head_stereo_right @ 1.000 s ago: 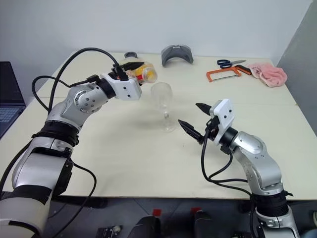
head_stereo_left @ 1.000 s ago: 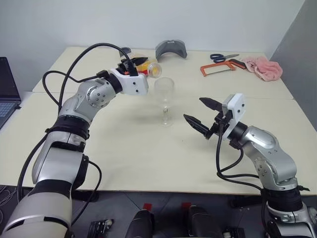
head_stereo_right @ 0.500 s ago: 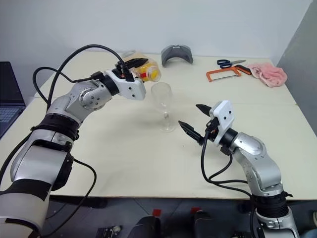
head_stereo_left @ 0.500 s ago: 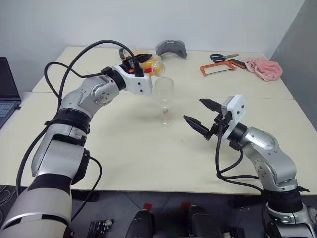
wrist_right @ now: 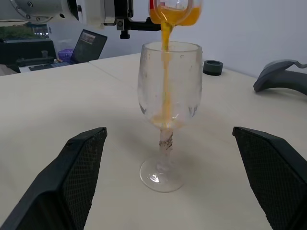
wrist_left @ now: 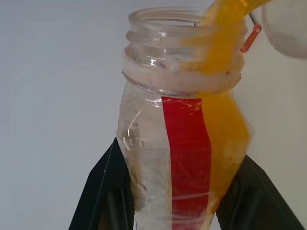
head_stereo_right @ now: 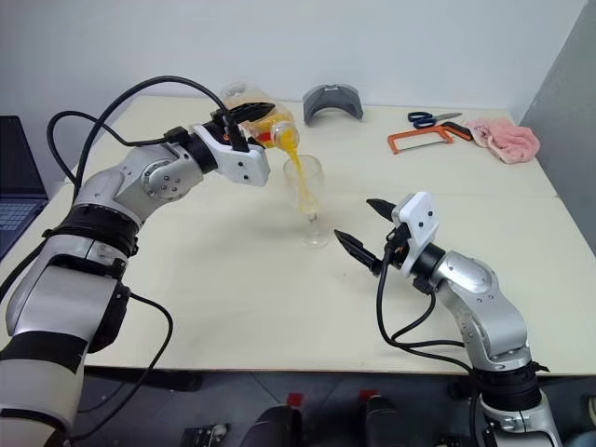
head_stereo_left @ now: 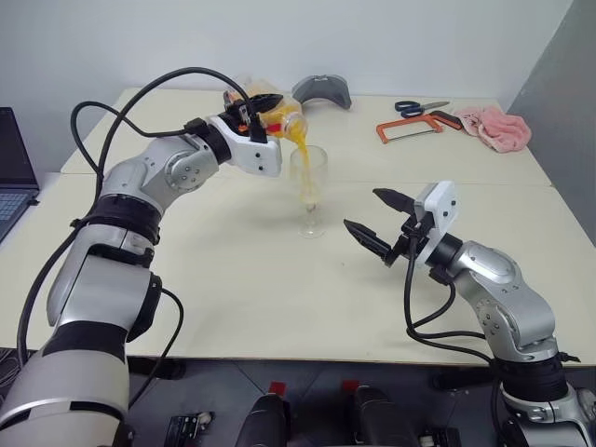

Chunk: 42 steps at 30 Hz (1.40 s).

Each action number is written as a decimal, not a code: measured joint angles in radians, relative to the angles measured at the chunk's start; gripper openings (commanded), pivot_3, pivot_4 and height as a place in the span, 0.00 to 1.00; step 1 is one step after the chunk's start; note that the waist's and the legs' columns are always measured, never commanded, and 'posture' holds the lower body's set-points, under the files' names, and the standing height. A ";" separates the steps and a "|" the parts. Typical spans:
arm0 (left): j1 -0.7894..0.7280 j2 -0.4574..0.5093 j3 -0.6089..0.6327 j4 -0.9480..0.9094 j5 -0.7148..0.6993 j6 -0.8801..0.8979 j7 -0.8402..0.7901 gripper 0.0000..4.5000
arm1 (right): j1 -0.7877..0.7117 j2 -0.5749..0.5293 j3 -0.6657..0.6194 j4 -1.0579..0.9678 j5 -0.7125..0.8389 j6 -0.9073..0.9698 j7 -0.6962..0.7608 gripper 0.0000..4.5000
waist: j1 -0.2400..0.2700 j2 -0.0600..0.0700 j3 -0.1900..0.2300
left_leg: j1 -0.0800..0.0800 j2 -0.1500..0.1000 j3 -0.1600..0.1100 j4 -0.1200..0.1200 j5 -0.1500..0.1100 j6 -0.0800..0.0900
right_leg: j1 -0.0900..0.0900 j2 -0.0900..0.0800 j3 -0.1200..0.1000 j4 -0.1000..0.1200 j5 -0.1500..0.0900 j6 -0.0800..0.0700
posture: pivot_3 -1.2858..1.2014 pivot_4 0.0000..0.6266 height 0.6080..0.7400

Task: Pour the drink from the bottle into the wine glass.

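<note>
My left gripper (head_stereo_left: 265, 107) is shut on the clear bottle (head_stereo_left: 279, 116), which has no cap on and is tipped mouth-down over the wine glass (head_stereo_left: 310, 182). A stream of the orange drink (head_stereo_right: 298, 172) falls from the bottle's mouth into the bowl. A little of it lies at the bottom of the bowl (wrist_right: 165, 117). The left wrist view shows the bottle (wrist_left: 182, 143) with its red stripe between both black fingers. My right gripper (head_stereo_left: 361, 208) hangs open to the right of the glass, pointing at it, with its fingers (wrist_right: 81, 177) apart and holding nothing.
At the far side of the table lie a grey curved object (head_stereo_left: 321, 91), blue scissors (head_stereo_left: 419, 107), an orange hacksaw (head_stereo_left: 410, 128) and a pink cloth (head_stereo_left: 494, 126). A laptop (head_stereo_left: 14, 177) sits at the left edge. A small dark ring (wrist_right: 212, 67) lies beyond the glass.
My left gripper has rolled and tipped the bottle further over the glass, and the drink now pours out. The right arm has kept still.
</note>
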 measured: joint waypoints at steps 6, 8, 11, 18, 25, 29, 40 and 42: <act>-0.013 0.000 -0.017 0.022 0.020 -0.005 0.026 0.37 | 0.015 0.001 0.000 0.000 -0.011 -0.024 0.000 1.00 | 0.000 0.000 0.000 | 0.000 0.000 0.000 0.000 0.000 0.000 | 0.000 0.000 0.000 0.000 0.000 0.000 | 0.52 0.24 1.00; -0.025 0.001 -0.023 0.029 0.027 -0.006 0.033 0.37 | 0.021 0.003 0.000 0.000 -0.012 -0.037 0.000 1.00 | 0.000 0.000 0.000 | 0.000 0.000 0.000 0.000 0.000 0.000 | 0.000 0.000 0.000 0.000 0.000 0.000 | 0.52 0.24 1.00; -0.037 0.001 -0.026 0.041 0.032 -0.007 0.036 0.37 | 0.032 0.013 0.000 0.000 -0.020 -0.055 -0.002 1.00 | 0.000 0.000 0.000 | 0.000 0.000 0.000 0.000 0.000 0.000 | 0.000 0.000 0.000 0.000 0.000 0.000 | 0.52 0.24 1.00; -0.042 0.002 -0.045 0.054 0.037 -0.010 0.053 0.37 | 0.049 0.036 0.001 0.000 -0.030 -0.071 -0.010 1.00 | 0.000 0.000 0.000 | 0.000 0.000 0.000 0.000 0.000 0.000 | 0.000 0.000 0.000 0.000 0.000 0.000 | 0.52 0.24 1.00; -0.051 0.002 -0.052 0.069 0.039 -0.023 0.059 0.37 | 0.049 0.041 0.003 0.000 -0.030 -0.076 -0.011 1.00 | 0.000 0.000 0.000 | 0.000 0.000 0.000 0.000 0.000 0.000 | 0.000 0.000 0.000 0.000 0.000 0.000 | 0.52 0.24 1.00; -0.057 0.003 -0.055 0.072 0.040 -0.026 0.070 0.37 | 0.050 0.041 0.010 -0.001 -0.030 -0.076 -0.011 1.00 | 0.000 0.000 0.000 | 0.000 0.000 0.000 0.000 0.000 0.000 | 0.000 0.000 0.000 0.000 0.000 0.000 | 0.52 0.24 1.00; -0.064 0.004 -0.067 0.083 0.054 -0.027 0.079 0.37 | 0.050 0.041 0.011 -0.002 -0.030 -0.076 -0.011 1.00 | 0.000 0.000 0.000 | 0.000 0.000 0.000 0.000 0.000 0.000 | 0.000 0.000 0.000 0.001 0.000 0.000 | 0.52 0.24 1.00; -0.069 0.004 -0.068 0.084 0.055 -0.028 0.084 0.37 | 0.050 0.041 0.011 -0.002 -0.030 -0.076 -0.011 1.00 | 0.000 0.000 0.000 | 0.000 0.000 0.000 0.000 0.000 0.000 | 0.000 0.000 0.000 0.001 0.000 0.000 | 0.52 0.24 1.00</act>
